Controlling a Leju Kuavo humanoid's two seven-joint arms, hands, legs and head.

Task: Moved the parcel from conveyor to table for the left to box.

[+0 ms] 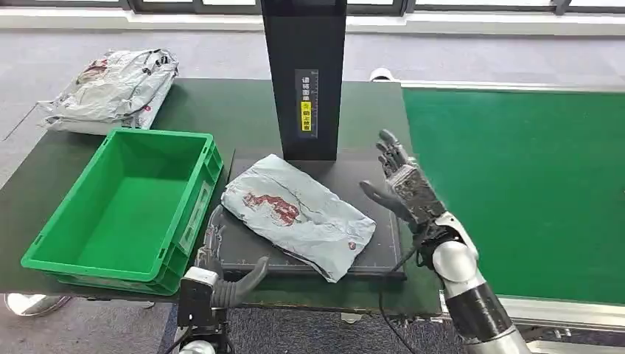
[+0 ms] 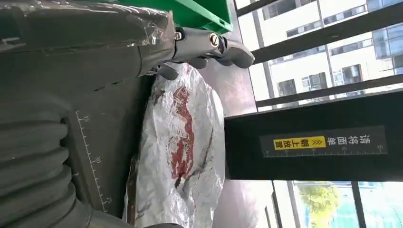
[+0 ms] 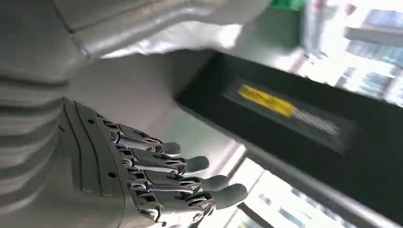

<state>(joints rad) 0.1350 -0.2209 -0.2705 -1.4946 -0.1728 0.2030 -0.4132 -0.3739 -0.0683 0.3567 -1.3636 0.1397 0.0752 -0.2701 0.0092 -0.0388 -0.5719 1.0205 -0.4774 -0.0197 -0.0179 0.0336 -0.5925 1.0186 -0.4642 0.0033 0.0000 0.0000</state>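
Silver right hand hovers raised, fingers spread, beside the parcel; left hand empty, fingers apart.

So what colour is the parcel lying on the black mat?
Pale grey with a dark red print, clearest in the head view: parcel.

My right hand is dark grey with silvery metal links; my left hand is grey too. The parcel is pale grey-blue plastic with a dark red print. The crate is bright green, the conveyor belt green, the post black with a yellow label.
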